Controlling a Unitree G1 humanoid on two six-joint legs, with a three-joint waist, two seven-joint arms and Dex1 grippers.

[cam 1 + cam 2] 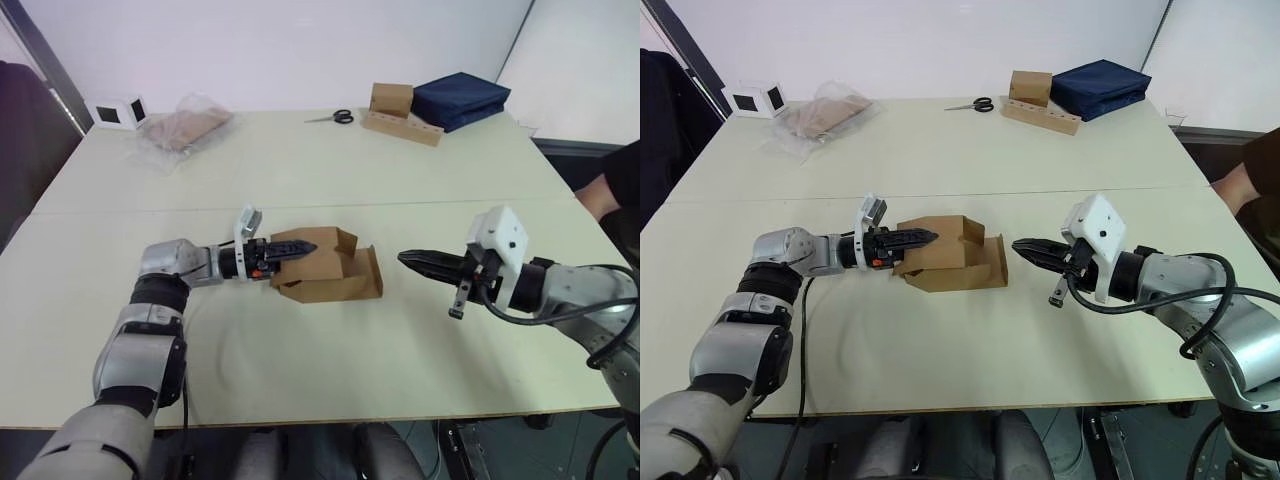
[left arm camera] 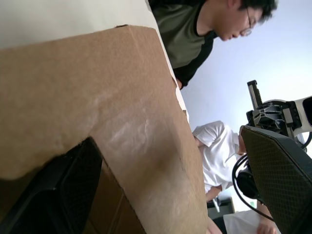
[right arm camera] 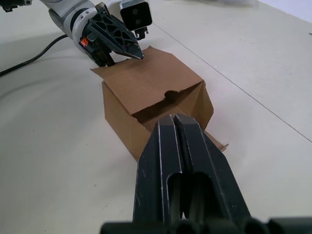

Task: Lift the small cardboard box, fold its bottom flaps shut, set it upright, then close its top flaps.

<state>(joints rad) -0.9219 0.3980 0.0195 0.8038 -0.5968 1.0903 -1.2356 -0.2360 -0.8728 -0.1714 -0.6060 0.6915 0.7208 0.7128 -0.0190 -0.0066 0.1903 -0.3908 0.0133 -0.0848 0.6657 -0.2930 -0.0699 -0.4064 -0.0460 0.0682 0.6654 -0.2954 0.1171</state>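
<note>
- The table is big and pale, and the work is going on in the middle of it, near the front edge.
- The small cardboard box sits on the table there. It is not lifted yet, as far as I can tell. One flap lies flat on the table on the side of the right arm, and other flaps stick up or hang open, so no end looks folded shut. I think almost all of the job is left: lifting, folding the bottom, standing it up, closing the top.
- Inside the box I can see only brown cardboard (nothing is packed in it, as far as the right wrist view shows).
- The left pincer has its black fingers spread with a wall or flap of the box between them, one finger inside and one outside. I cannot tell if it pinches hard.
- The right pincer has its fingers pressed together, holding nothing. It points at the box from near, not touching.
- At the far edge are a clear bag, a dark blue bundle and scissors.
</note>
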